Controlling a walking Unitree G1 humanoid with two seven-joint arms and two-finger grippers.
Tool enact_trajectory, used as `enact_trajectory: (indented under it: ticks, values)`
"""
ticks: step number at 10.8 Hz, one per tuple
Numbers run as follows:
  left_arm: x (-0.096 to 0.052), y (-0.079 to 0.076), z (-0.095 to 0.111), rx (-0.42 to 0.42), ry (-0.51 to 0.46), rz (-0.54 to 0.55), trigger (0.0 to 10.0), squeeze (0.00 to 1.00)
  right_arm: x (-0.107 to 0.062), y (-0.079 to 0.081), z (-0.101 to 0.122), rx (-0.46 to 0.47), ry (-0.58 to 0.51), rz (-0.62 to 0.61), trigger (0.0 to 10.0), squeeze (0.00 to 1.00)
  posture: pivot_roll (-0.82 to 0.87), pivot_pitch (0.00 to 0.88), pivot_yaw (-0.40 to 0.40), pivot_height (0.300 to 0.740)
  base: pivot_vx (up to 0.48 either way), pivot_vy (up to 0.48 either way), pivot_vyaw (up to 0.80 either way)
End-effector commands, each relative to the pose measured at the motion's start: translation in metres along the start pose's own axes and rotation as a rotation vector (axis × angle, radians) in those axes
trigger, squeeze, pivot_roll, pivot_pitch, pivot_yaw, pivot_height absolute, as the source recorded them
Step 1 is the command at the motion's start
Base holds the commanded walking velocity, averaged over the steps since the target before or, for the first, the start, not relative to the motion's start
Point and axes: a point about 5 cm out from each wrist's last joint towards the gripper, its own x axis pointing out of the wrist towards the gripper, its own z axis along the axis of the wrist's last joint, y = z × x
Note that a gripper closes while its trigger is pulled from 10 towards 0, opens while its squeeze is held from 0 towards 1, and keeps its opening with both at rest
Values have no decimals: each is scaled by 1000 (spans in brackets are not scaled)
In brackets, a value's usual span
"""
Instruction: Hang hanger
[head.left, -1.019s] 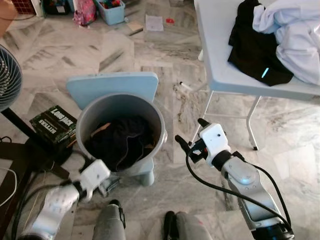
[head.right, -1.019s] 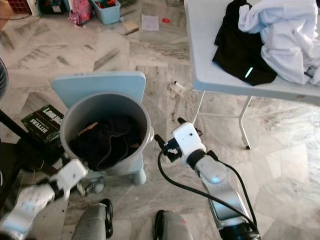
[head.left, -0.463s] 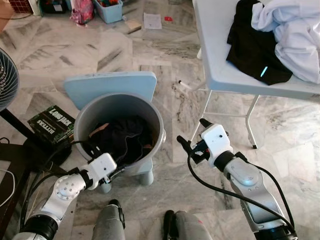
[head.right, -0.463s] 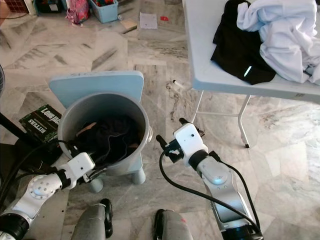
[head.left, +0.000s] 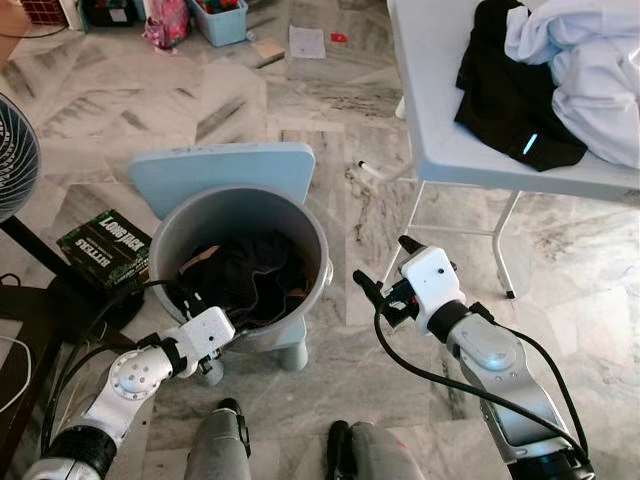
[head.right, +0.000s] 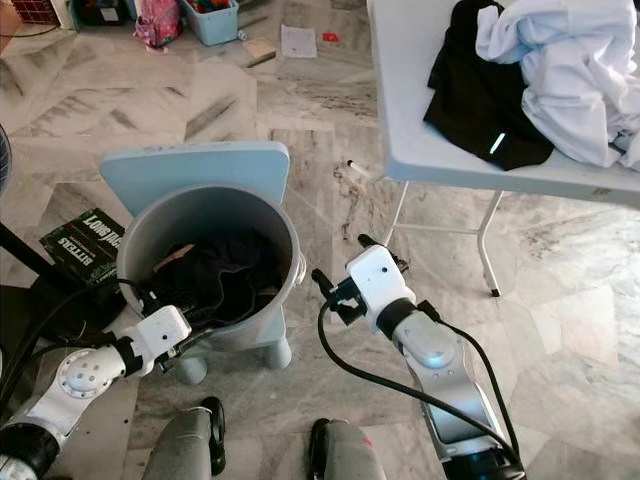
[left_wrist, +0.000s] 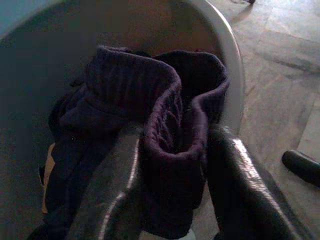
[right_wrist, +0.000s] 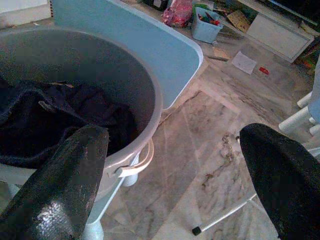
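A grey bucket (head.left: 300, 225) stands on a light blue stool (head.left: 225, 165) on the marble floor (head.left: 330, 130), with dark clothing (head.left: 245, 280) piled inside. The left pincer (head.left: 205, 312) reaches over the bucket's near rim, its fingers (left_wrist: 112, 195) closed on a fold of the dark ribbed garment (left_wrist: 170, 130). The right pincer (head.left: 383, 268) hovers beside the bucket, above the floor, fingers (right_wrist: 55, 185) spread apart and empty. On the white desk (head.left: 440, 120), a black garment (head.left: 510, 90) and white clothes (head.left: 590, 60) lie heaped near its front edge. No hanger can be made out.
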Motion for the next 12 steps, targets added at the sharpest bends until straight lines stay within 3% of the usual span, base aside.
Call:
enact_trajectory:
  ticks: [1,4,6,9,10,12]
  values:
    - [1,-6,-2,3,5,-14,0,0,-1,-2,0,-9,5,-10,10000,0,-55,195,-103,740,0,0,0]
    - [1,-4,-3,10,4,-4,0,0,-2,-3,0,-11,6,-11,10000,0,-57,193,-106,740,0,0,0]
    - [0,5,-1,66,-13,96,0,0,-2,-4,0,-14,6,-12,10000,0,-61,192,-108,740,0,0,0]
    - [-1,12,0,88,-13,153,0,0,-2,-3,1,-15,3,-9,10000,0,-59,190,-110,740,0,0,0]
    - [-3,20,-3,94,11,234,0,0,0,-3,0,-15,1,-10,10000,0,-51,181,-110,740,0,0,0]
    - [-9,44,11,70,-56,469,0,0,3,-4,1,-15,-4,-12,10000,0,-38,170,-110,740,0,0,0]
